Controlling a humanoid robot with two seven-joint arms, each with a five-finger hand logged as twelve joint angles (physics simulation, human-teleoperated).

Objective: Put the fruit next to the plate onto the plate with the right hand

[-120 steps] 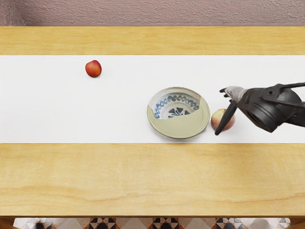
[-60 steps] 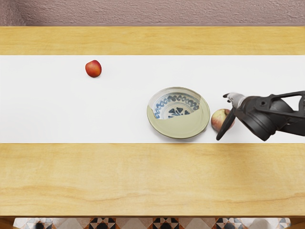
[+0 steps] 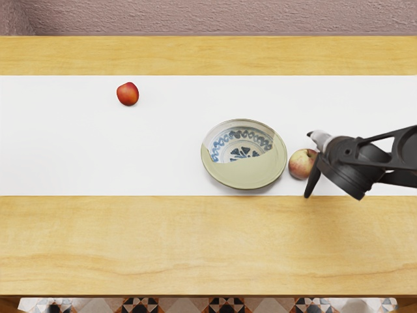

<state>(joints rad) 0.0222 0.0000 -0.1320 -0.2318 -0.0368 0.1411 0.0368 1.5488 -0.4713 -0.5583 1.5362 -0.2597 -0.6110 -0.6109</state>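
Fingers point(image 3: 312, 184) spread by near fruit point(image 3: 300, 163); one far fruit point(image 3: 128, 94), one plate point(image 3: 260, 177)

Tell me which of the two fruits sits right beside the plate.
The yellow-red fruit right of the plate, by the right hand; the redder fruit lies far left.

A yellow-red fruit point(image 3: 300, 163) is seen on the white runner point(image 3: 98, 150), just right of the patterned plate point(image 3: 251, 177). The right hand point(image 3: 344, 171) is held beside it, fingers point(image 3: 311, 184) spread. A red fruit point(image 3: 128, 93) is set well apart.
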